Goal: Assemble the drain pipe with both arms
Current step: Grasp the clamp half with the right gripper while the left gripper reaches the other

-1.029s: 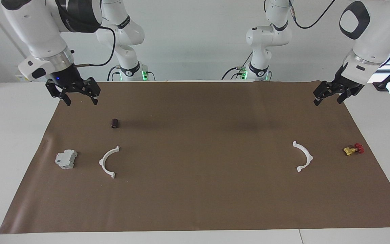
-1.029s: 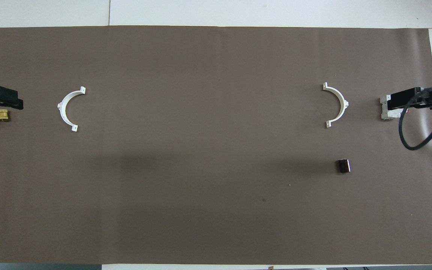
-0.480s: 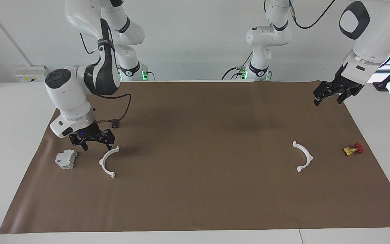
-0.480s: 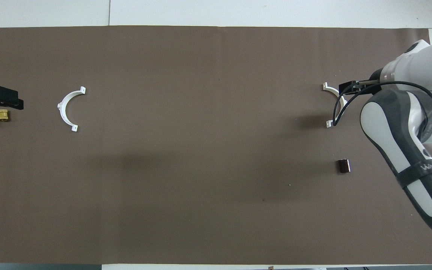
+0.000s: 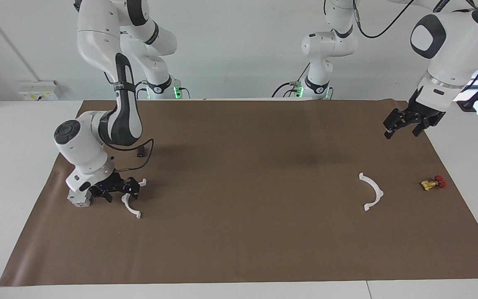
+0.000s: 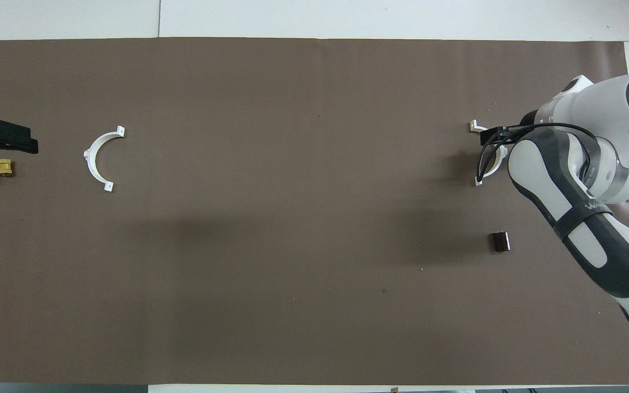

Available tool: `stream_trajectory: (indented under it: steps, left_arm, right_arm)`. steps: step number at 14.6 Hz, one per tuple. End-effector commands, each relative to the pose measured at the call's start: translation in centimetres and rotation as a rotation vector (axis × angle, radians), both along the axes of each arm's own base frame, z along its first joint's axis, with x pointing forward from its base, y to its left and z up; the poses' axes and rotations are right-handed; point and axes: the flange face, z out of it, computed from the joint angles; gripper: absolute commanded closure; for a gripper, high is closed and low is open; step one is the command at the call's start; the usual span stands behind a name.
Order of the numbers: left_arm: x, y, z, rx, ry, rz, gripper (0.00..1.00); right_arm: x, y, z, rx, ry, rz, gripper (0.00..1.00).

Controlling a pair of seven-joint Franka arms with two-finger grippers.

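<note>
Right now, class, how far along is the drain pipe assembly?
Nothing is joined yet: the two half-rings lie apart on the brown mat. In hand: the right gripper, open, is down at the half-ring beside the grey box. Left: gripping it, fetching the other half-ring, which the open left gripper hangs away from, and mating them.

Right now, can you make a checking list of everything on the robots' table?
Surface: brown mat over white table.
Job's things: two white half-rings, apart. One under the right gripper; the other lies free near the left arm's end.
Clutter: grey box beside the right gripper; small dark cylinder; yellow-and-red valve.
Grippers: right gripper low at its half-ring, open, not yet gripping. Left gripper open, raised over the mat's edge, starting to move.
Cables: black cable loops from the right wrist.
Surroundings: white wall; two more robot arms behind the table; a power socket on the wall.
</note>
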Motion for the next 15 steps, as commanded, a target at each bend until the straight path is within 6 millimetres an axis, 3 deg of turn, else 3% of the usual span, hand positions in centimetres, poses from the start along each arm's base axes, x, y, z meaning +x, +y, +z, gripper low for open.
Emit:
stream_trajectory:
  steps: [1, 7, 12, 15]
  left_arm:
    - [0.7, 1.2, -3.8, 0.01, -0.009, 0.0, 0.0]
    - [2.3, 1.8, -12.9, 0.024, -0.046, -0.058, 0.0]
    - [3.3, 4.5, -18.3, 0.04, -0.066, -0.091, 0.0]
    - [3.8, 4.6, -21.5, 0.044, -0.069, -0.092, 0.02]
  right_arm:
    - [0.2, 0.7, -0.6, 0.019, 0.003, 0.013, 0.09]
    - [0.0, 0.4, -0.9, -0.004, 0.012, 0.042, 0.23]
    - [-0.6, -0.1, -1.5, -0.01, 0.018, 0.058, 0.26]
    - [-1.1, 0.0, -1.8, -0.008, 0.028, 0.061, 0.28]
